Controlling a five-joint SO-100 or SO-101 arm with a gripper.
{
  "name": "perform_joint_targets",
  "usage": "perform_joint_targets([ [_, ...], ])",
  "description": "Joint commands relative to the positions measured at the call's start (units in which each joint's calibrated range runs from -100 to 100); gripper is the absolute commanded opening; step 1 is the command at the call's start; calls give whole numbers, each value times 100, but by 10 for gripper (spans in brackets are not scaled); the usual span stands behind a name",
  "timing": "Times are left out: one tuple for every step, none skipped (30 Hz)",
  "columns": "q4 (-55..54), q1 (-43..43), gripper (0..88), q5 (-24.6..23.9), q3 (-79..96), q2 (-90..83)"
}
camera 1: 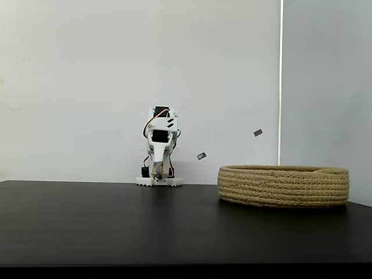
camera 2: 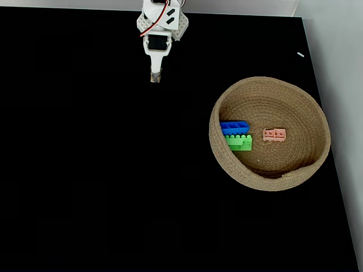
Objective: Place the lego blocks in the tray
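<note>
Three lego blocks lie inside the tray, a round coiled-rope basket at the right of the black table. The blue block and the green block rest side by side against the tray's left inner wall. A salmon-orange block lies flat near the tray's middle. From the side, the tray hides the blocks behind its wall. My white arm is folded back at its base by the far table edge. Its gripper points down at the table, shut with nothing in it, well left of the tray.
The black table stretches wide to the left of and in front of the tray. Its right edge runs close past the tray. A white wall stands behind, with two small grey marks on it.
</note>
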Motion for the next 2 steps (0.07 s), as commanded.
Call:
perform_joint_targets([
  [-39,-4,4,10,36,-49],
  [-39,-4,4,10,36,-49],
])
